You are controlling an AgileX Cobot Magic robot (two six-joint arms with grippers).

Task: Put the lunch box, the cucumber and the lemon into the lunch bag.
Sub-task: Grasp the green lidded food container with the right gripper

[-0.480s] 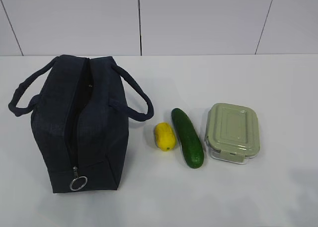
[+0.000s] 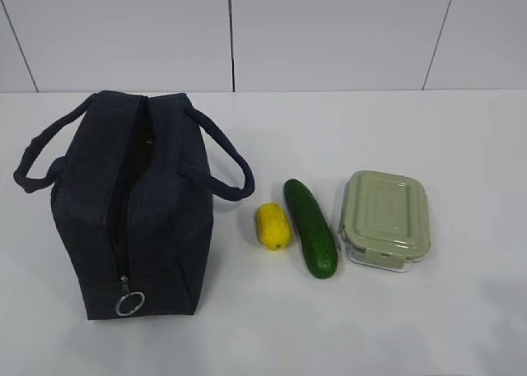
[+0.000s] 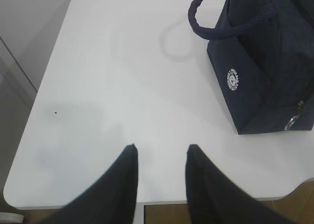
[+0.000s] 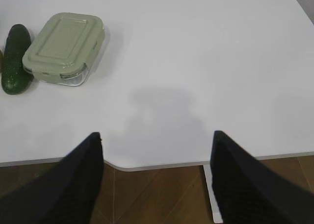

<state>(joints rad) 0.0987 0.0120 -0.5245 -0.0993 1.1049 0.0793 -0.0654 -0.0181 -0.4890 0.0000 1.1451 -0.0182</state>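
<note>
Exterior view: on the white desk [image 2: 412, 327] I see the dark navy fabric lunch bag [image 2: 132, 211] standing at the left, its top zipper parted, the metal ring pull [image 2: 129, 303] at the near end, its loop handles fallen to either side. Right of it, apart from the bag, lie the small yellow oval lemon [image 2: 272, 225], the dark green curved cucumber [image 2: 311, 227] just beside it, and the clear lunch box with sage-green ridged lid [image 2: 385, 218] farthest right. My left tool [image 3: 159, 153] hangs over the desk's near edge, fingers moderately parted, pinching nothing. My right tool [image 4: 157, 138] is spread wide and empty, with the lunch box at far left of its view.
</note>
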